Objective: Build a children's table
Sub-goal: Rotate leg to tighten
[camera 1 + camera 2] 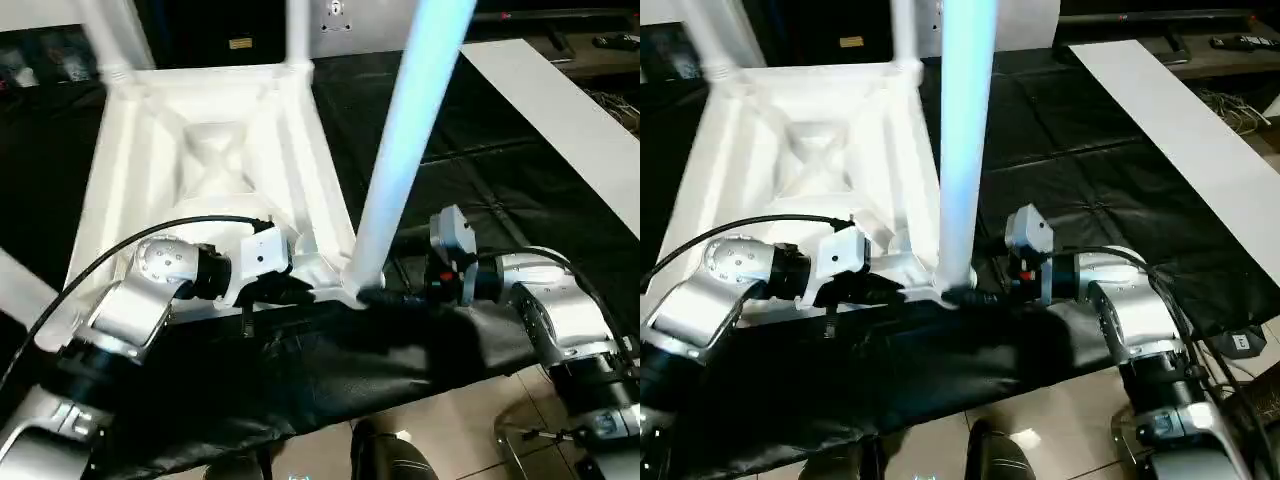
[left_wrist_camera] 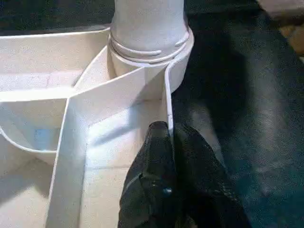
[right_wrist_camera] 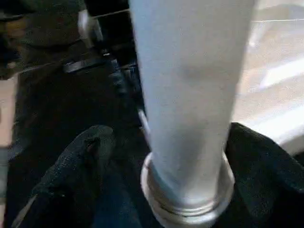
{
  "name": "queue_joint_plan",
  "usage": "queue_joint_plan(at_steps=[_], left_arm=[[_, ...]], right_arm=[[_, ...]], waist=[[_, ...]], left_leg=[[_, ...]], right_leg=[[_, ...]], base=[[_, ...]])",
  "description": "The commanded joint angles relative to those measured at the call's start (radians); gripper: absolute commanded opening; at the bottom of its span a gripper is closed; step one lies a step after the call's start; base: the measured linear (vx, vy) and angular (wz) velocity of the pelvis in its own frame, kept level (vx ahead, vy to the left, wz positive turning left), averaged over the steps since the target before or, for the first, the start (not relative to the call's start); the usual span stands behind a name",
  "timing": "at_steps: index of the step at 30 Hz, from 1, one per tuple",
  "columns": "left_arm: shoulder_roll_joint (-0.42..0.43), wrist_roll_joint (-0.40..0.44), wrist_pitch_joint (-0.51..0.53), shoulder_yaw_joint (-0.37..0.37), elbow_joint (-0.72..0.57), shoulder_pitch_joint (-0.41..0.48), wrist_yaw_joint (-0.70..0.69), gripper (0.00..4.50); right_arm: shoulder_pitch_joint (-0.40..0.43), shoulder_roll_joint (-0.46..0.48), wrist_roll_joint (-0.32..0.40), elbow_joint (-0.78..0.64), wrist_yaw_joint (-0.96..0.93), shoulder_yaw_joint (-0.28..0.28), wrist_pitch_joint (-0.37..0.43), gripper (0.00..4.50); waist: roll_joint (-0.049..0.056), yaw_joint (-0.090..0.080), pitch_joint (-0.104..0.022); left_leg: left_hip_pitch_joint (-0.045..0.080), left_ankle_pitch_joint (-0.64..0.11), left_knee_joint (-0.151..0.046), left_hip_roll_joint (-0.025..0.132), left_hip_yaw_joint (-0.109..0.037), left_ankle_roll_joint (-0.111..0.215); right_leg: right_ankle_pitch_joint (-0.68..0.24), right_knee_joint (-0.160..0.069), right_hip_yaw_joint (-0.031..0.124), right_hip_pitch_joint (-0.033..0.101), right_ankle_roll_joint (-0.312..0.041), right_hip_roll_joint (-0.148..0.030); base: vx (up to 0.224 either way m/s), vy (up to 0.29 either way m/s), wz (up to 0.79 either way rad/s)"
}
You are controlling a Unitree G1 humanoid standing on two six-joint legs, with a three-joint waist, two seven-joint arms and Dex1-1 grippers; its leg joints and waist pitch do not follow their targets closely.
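Observation:
The children's table lies upside down on the black-covered worktable, and its white ribbed top (image 1: 200, 150) faces up. A long white leg (image 1: 400, 160) stands upright in the near right corner socket (image 2: 147, 47). Two more legs (image 1: 115, 35) (image 1: 297, 30) rise from the far corners. My left gripper (image 2: 171, 130) is shut on the top's thin rim wall just beside that socket. At the base of the near leg my right gripper (image 3: 175, 137) is open, with one black finger (image 3: 90, 147) on each side of the tube.
A long white board (image 1: 560, 110) lies across the worktable at the back right. The black cover (image 1: 330, 370) hangs over the worktable's front edge, with tiled floor (image 1: 450, 420) below. A black cable (image 1: 120, 250) loops over my left forearm.

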Motion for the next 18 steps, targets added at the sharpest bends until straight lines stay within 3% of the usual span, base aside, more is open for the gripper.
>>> queue_joint_plan(at_steps=[1, 6, 18], left_arm=[[-0.003, -0.019, -0.053, -0.055, 0.001, -0.022, -0.087, 0.0], [-0.006, -0.022, -0.071, -0.063, 0.016, -0.032, -0.121, 0.0], [-0.008, -0.013, -0.106, -0.062, 0.059, -0.046, -0.134, 0.0]], right_arm=[[-0.026, -0.014, 0.012, 0.024, 0.068, 0.018, -0.034, 3.55], [-0.053, -0.011, 0.009, 0.066, 0.103, 0.026, -0.046, 3.25], [-0.072, -0.004, 0.01, 0.109, 0.164, 0.055, -0.07, 2.09]], waist=[[-0.001, -0.005, -0.082], [-0.002, 0.003, -0.083], [-0.004, 0.005, -0.085]], left_leg=[[0.037, -0.269, -0.069, 0.071, -0.026, 0.074], [0.04, -0.27, -0.068, 0.074, -0.024, 0.063], [0.035, -0.282, -0.068, 0.073, -0.025, 0.054]], right_leg=[[-0.381, -0.051, 0.048, 0.057, -0.223, -0.06], [-0.385, -0.049, 0.05, 0.054, -0.229, -0.061], [-0.415, -0.05, 0.049, 0.057, -0.22, -0.063]], base=[[0.0, 0.0, 0.0], [0.0, 0.0, 0.0], [0.0, 0.0, 0.0]])
